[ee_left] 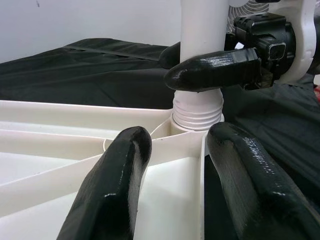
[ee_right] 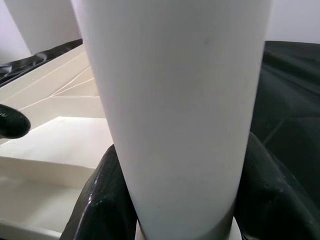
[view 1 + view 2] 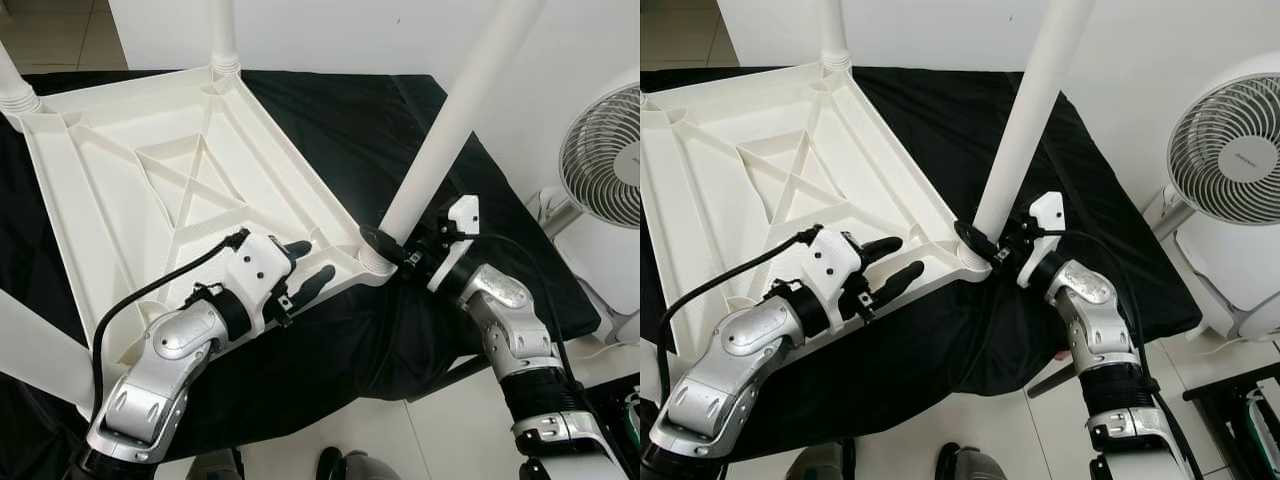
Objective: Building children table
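Note:
A white plastic table top lies upside down on a black cloth. A long white leg stands tilted in the threaded socket at its near right corner. My right gripper is shut on the base of this leg, its black fingers pressed on both sides of the tube. My left gripper is open at the table top's near rim, just left of that corner. One finger lies inside the rim and one outside, with the rim wall between them.
Other white legs stand in the far corner, the far left corner and the near left corner. A white fan stands on the floor to the right. The black cloth drapes over the near edge.

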Tool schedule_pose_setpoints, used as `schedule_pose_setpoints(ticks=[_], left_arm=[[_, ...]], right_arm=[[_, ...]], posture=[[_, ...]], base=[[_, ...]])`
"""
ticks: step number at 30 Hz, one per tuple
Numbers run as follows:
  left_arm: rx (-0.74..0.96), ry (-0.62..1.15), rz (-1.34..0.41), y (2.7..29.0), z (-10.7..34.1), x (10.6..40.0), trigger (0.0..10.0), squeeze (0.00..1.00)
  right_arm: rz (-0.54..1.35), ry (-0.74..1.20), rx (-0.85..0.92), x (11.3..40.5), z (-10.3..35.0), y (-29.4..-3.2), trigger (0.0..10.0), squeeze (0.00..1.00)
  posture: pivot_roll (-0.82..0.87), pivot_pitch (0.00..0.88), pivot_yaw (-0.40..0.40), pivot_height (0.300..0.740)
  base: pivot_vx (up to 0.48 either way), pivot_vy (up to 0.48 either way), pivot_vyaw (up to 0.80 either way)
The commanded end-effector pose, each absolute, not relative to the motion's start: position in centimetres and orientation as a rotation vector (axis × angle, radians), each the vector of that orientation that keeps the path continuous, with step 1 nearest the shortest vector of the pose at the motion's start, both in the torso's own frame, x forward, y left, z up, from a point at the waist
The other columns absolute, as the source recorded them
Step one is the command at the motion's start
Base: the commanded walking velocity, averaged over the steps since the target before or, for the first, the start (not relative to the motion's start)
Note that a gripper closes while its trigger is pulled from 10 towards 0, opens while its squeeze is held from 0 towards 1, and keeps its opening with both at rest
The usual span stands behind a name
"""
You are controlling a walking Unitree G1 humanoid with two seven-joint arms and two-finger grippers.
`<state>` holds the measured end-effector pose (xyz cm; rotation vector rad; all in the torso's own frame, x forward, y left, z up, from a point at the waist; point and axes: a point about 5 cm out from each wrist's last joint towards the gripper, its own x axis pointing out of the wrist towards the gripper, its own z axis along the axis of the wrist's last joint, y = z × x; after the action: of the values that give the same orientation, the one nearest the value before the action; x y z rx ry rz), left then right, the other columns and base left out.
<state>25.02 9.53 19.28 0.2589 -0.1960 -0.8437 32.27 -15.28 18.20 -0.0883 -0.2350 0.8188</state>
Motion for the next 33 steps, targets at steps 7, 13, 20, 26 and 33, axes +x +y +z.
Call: schedule_pose_setpoints(ticks=[7, 13, 20, 26, 33], left_arm=[[0.258, -0.193, -0.937, 8.7, 18.8, 24.1, 10.0, 0.00], [0.197, -0.173, -0.919, 8.5, 18.2, 23.9, 10.0, 0.00], [0.167, -0.165, -0.909, 8.1, 18.0, 23.8, 10.0, 0.00], [0.168, -0.164, -0.907, 8.2, 18.0, 23.8, 10.0, 0.00], [0.166, -0.154, -0.924, 8.1, 17.9, 23.6, 10.0, 0.00]], right_arm=[[0.638, -0.173, -0.056, 31.6, 17.0, -15.0, 10.0, 0.00], [0.392, -0.190, 0.032, 29.7, 16.4, -13.2, 10.0, 0.00], [0.095, -0.159, 0.066, 28.8, 15.8, -12.8, 10.0, 0.00], [0.068, -0.154, 0.098, 28.8, 15.8, -13.2, 10.0, 1.00], [0.327, -0.154, 0.114, 29.1, 16.3, -13.9, 10.0, 0.00]], posture=[[0.13, 0.126, -0.107, 0.740], [0.13, 0.117, -0.124, 0.740], [0.13, 0.112, -0.127, 0.740], [0.13, 0.107, -0.121, 0.740], [0.12, 0.113, -0.112, 0.740]], base=[[0.000, 0.000, 0.00], [0.000, 0.000, 0.00], [0.000, 0.000, 0.00], [0.000, 0.000, 0.00], [0.000, 0.000, 0.00]])
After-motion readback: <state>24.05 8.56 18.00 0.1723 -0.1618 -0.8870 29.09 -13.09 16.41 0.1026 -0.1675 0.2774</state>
